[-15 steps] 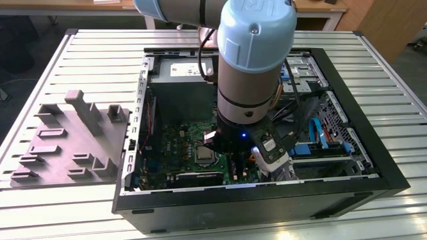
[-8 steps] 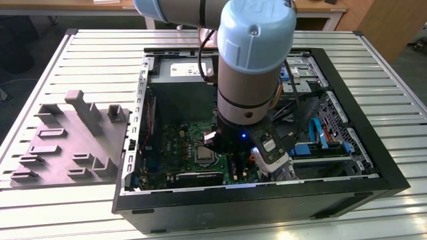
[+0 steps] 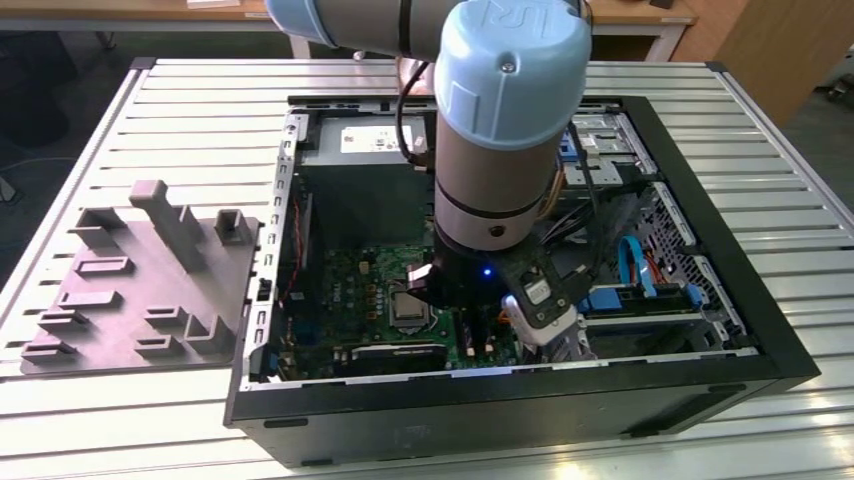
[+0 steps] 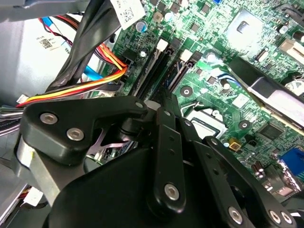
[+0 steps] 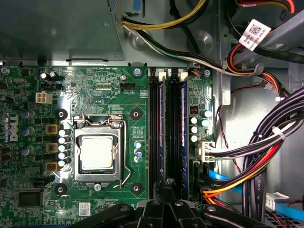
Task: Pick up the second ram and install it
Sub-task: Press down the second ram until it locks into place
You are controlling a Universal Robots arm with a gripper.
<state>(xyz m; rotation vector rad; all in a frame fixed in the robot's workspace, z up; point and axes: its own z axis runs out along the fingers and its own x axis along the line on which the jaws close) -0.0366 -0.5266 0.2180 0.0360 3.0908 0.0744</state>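
Pincer: the gripper (image 5: 167, 183) has its black metal fingers pulled together. I can't see any gap at the tips in either wrist view, so it looks closed.
Holding: nothing I can make out between the fingers. The tips sit right at the near end of the second ram; whether they're actually touching it, I can't tell.
Second ram: the long, thin blue stick (image 5: 161, 133) stands on edge in one of the black plastic slot strips, between the processor and the other sticks' slots.
Other stick: another blue stick (image 5: 184, 128) sits in a slot alongside, with one black slot strip (image 5: 173, 123) between the two.
Processor: a flat square of dull silver (image 5: 97, 153) under a metal frame with a bent wire lever.
Board: green circuit board (image 5: 95, 90), glossy and dotted with small round capacitors.
Cables: a bundle of black, red, orange and yellow wires (image 5: 256, 166) runs just beside the slots.
Arm: a fat grey and pale blue tube (image 3: 501, 150) reaches straight down into the case.
Case: an open black metal box (image 3: 747, 340) on a ribbed metal table (image 3: 200, 110).
Tray: a grey moulded block (image 3: 147, 290) with blocky uprights, on the table at the exterior view's left of the case.
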